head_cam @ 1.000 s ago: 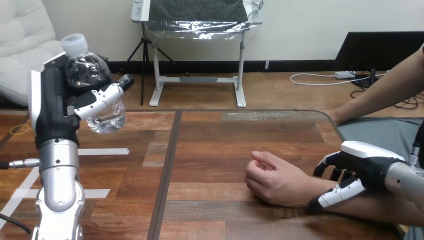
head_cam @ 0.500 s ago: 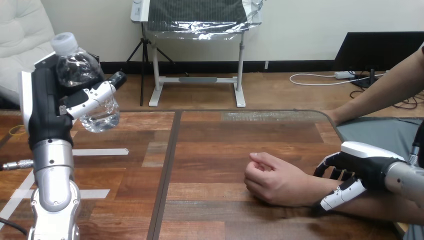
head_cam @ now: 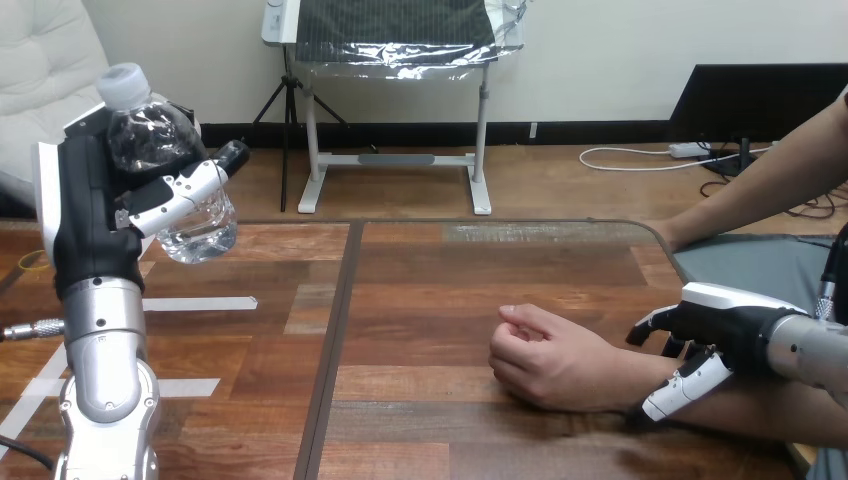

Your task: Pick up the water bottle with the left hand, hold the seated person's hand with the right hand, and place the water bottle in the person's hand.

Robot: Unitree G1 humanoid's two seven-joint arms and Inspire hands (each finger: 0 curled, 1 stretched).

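Left hand [head_cam: 85,215] grips the water bottle [head_cam: 160,150], raised at ten o'clock above the table [head_cam: 430,270], slightly further left than a second ago. At four o'clock, right hand [head_cam: 735,320] curls round the person's wrist [head_cam: 622,385], as before; the person's hand [head_cam: 550,365] stays fisted on the wood.

water bottle [head_cam: 146,138] partly behind left robot hand [head_cam: 86,212], person's forearm [head_cam: 762,410] cut by edge, right robot hand [head_cam: 736,326] grasp unclear

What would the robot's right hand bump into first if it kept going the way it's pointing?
Probably the person's hand, fisted on the wooden table just ahead. The right hand points left along the person's forearm, though depth is hard to judge.
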